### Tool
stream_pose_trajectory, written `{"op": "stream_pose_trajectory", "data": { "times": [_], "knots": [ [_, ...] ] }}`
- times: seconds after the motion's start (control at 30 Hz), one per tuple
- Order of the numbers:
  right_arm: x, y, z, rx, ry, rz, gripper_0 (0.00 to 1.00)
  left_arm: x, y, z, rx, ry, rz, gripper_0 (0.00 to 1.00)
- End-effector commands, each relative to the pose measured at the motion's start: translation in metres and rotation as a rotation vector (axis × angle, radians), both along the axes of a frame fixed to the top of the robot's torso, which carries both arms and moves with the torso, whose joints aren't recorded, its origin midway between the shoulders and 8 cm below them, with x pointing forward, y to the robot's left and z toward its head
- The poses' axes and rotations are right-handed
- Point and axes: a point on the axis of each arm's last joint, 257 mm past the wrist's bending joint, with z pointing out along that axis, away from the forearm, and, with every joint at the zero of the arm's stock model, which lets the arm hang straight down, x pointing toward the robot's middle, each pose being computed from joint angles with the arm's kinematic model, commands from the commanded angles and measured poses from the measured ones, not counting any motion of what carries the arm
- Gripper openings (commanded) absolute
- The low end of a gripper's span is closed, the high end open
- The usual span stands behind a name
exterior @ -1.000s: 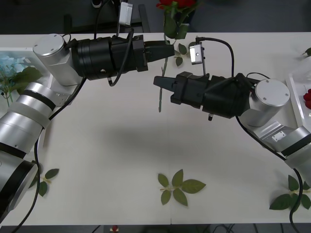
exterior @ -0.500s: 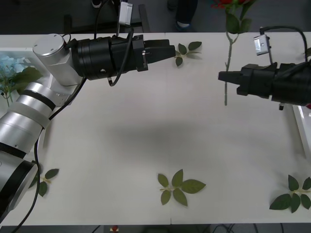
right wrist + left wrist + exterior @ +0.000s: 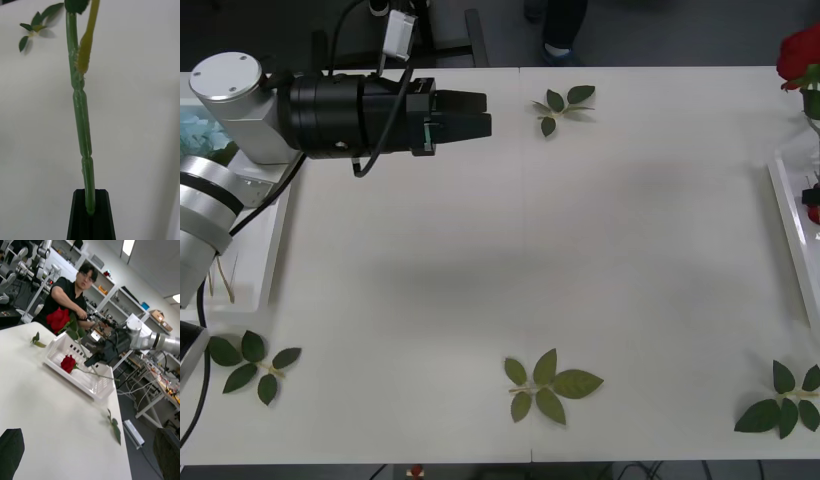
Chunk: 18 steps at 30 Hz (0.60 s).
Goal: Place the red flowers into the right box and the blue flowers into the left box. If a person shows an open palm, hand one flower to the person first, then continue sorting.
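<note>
My right gripper (image 3: 90,193) is shut on the green stem (image 3: 81,120) of a red flower. That bloom (image 3: 800,55) shows at the far right edge of the front view. In the left wrist view the right gripper (image 3: 93,359) holds this rose (image 3: 58,318) nearly level over the right box (image 3: 80,380), where another red flower (image 3: 68,363) lies. My left gripper (image 3: 486,113) hovers open and empty above the table's back left. Beside it, pale blue flowers (image 3: 200,130) lie in the left box (image 3: 268,265).
Loose green leaf sprigs lie at the back centre (image 3: 562,102), the front centre (image 3: 548,386), the front left (image 3: 252,360) and the front right (image 3: 783,405). The right box's rim (image 3: 788,215) runs along the table's right edge.
The right arm has swung from the table's middle to the far right, carrying the red flower over the right box. The left arm has drawn back to the left.
</note>
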Motion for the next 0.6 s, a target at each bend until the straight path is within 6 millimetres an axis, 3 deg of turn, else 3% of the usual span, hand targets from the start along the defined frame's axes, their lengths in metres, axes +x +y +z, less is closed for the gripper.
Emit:
{"op": "stream_pose_trajectory", "data": {
  "times": [0.03, 0.27, 0.37, 0.6],
  "knots": [
    [-0.012, -0.058, 0.026, -0.100, 0.013, -0.053, 0.00, 0.003, 0.048, 0.001, 0.105, -0.125, -0.001, 1.00],
    [-0.044, -0.150, 0.030, -0.352, 0.083, -0.141, 0.00, -0.008, 0.108, -0.024, 0.193, -0.038, -0.023, 1.00],
    [-0.058, -0.187, 0.020, -0.451, 0.120, -0.184, 0.00, -0.015, 0.127, -0.036, 0.213, 0.006, -0.032, 1.00],
    [-0.088, -0.233, -0.019, -0.573, 0.196, -0.242, 0.00, -0.027, 0.153, -0.058, 0.253, 0.040, -0.008, 1.00]
  ]
}}
